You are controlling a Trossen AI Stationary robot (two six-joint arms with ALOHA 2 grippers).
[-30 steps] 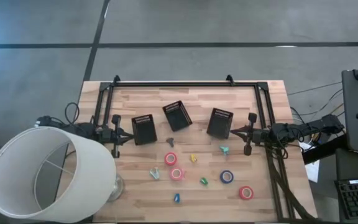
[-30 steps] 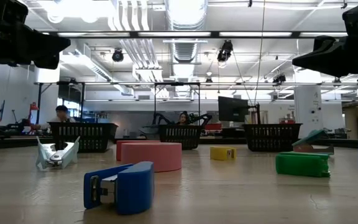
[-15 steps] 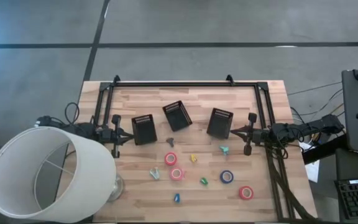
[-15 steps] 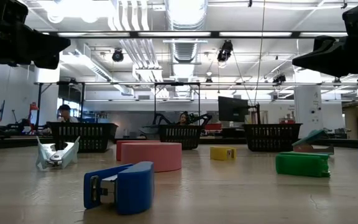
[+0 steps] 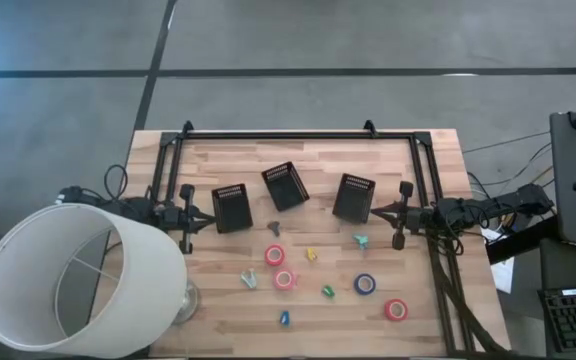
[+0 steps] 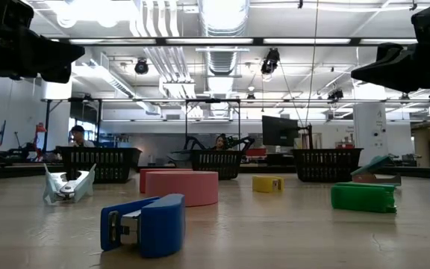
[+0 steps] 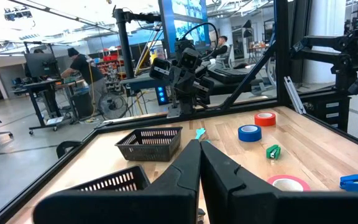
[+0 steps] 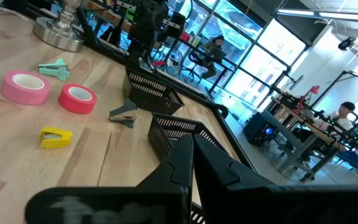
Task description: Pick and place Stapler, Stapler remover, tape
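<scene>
Wooden table (bins, tape, staplers)

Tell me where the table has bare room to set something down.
Free: the strip of table between the rear rail and the three black mesh bins, and the front right corner beyond the red tape roll. Crowded: the middle front, where the tape rolls, staplers and removers lie scattered between the parked left gripper and right gripper.

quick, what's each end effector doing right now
left end effector: closed, holding nothing, parked at the table's left edge
right end effector: closed, holding nothing, parked at the right edge
</scene>
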